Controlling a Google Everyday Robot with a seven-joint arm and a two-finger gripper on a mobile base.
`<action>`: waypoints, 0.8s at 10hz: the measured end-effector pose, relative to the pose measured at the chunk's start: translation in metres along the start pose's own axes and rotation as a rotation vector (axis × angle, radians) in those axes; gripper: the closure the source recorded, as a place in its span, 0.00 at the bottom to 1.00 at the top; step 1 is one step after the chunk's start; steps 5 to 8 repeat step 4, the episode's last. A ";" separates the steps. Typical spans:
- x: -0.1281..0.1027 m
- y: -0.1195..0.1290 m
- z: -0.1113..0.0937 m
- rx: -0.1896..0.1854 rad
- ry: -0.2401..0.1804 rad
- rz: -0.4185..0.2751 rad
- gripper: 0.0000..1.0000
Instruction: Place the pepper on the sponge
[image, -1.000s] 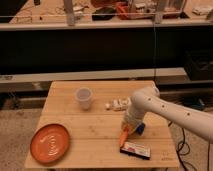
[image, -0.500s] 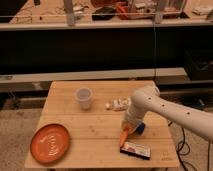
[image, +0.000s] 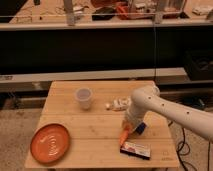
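The white arm reaches in from the right, and its gripper (image: 128, 123) hangs low over the right half of the wooden table (image: 100, 135). The slim orange pepper (image: 124, 133) points down and to the left just beneath the gripper. Right beside it, partly hidden behind the arm, lies the dark blue sponge (image: 140, 128). The pepper's lower tip comes down near the black box. Whether the pepper rests on the sponge does not show.
A flat black box with a white-and-red label (image: 136, 148) lies near the table's front right edge. A round orange plate (image: 50, 143) sits at the front left. A clear cup (image: 84, 98) stands mid-table, and a small white object (image: 118, 104) lies behind the arm.
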 end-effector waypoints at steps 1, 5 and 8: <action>0.001 0.000 -0.001 0.002 0.000 0.002 0.98; 0.003 -0.002 -0.001 0.002 0.000 0.004 0.92; 0.003 -0.002 -0.001 0.002 0.000 0.004 0.92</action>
